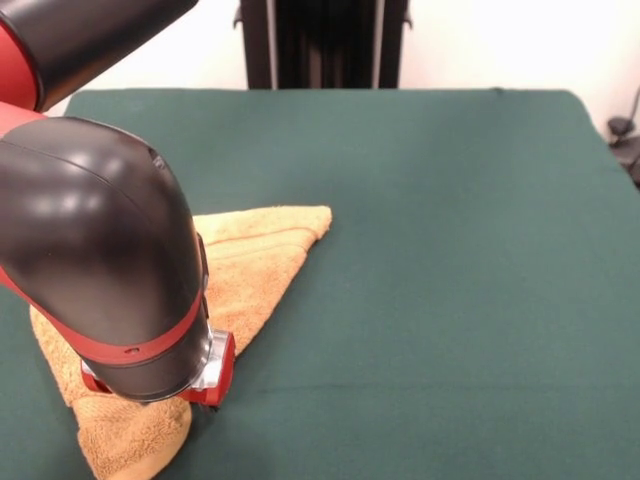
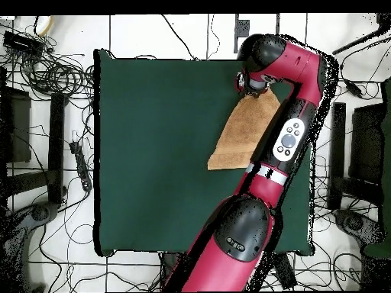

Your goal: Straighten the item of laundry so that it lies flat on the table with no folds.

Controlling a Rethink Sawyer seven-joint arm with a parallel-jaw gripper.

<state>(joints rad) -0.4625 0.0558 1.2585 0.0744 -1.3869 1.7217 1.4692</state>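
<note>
The golden-orange towel (image 1: pixel 262 262) lies on the left side of the dark green table (image 1: pixel 450 250), folded into a rough triangle with one corner pointing toward the table's middle. A flat woven band shows near its far edge. My arm's big black and red wrist covers much of the towel. The gripper (image 1: pixel 207 388) is down at the towel's near end, low over the cloth or on it, mostly hidden by the wrist. In the overhead view the towel (image 2: pixel 243 131) lies near the table's (image 2: pixel 153 152) right edge, with the gripper (image 2: pixel 247 88) at its upper tip.
The black pedestal (image 1: pixel 322 45) stands behind the far edge. The towel's near end lies close to the table's near edge. Cables and stands (image 2: pixel 53 76) crowd the floor around the table. My arm (image 2: pixel 290 137) runs along the table's left side.
</note>
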